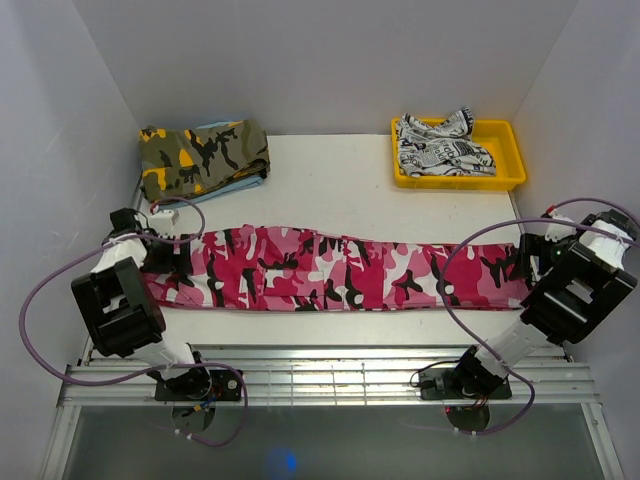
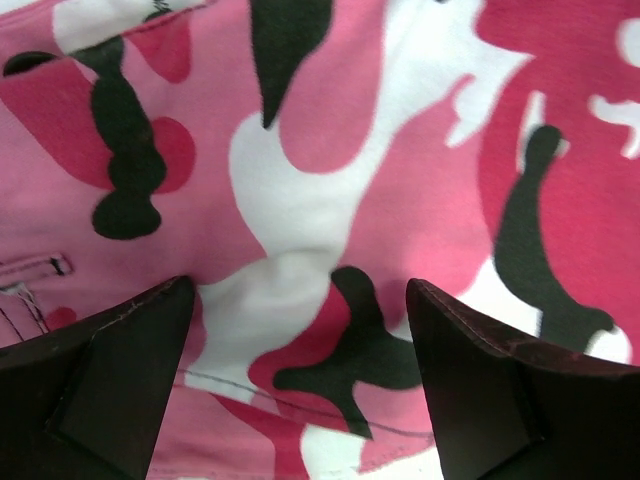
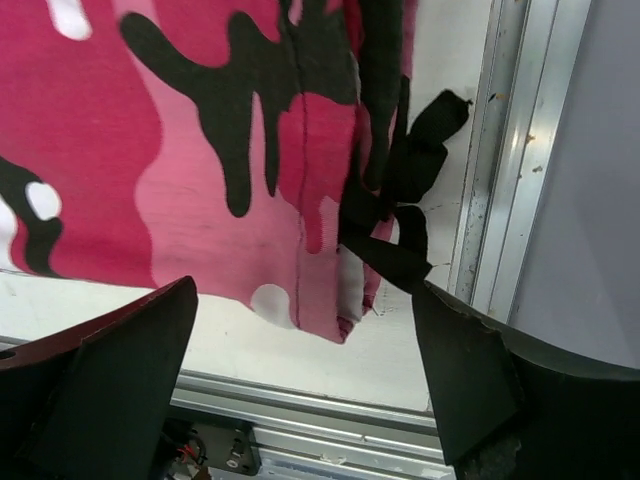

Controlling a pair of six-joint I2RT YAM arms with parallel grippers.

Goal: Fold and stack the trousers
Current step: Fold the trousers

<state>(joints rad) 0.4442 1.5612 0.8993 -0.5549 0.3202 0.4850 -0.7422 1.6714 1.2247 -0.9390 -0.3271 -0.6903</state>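
Only the lengthwise fold is made so far, as I judge it: the trousers [image 1: 340,270] lie full length across the middle of the bench [image 1: 340,180] as one long flat strip, one end by my left arm and the other by my right. They look smoothed out and ready, so the rest of the folding and the stacking is left to do.

My left pincer [image 2: 300,380] hangs over the left end of the cloth with its fingers spread wide, grasping nothing. My right pincer [image 3: 305,390] hangs over the right end, just as wide and just as bare. Below it a black tie [image 3: 400,200] trails off the edge of the fabric onto the bench, close to the metal rail [image 3: 500,200] at the side.

At the far left corner a folded olive and orange garment [image 1: 203,155] sits well apart from the trousers. I take that for the likely place to stack, though I cannot be sure. At the far right a yellow tray [image 1: 510,150] holds a crumpled white garment with black print [image 1: 445,145].

The bench is white and smooth, with a slatted metal strip [image 1: 330,375] along its near edge where my arms are bolted. Plain pale walls [image 1: 330,60] close it in at the back and on both sides
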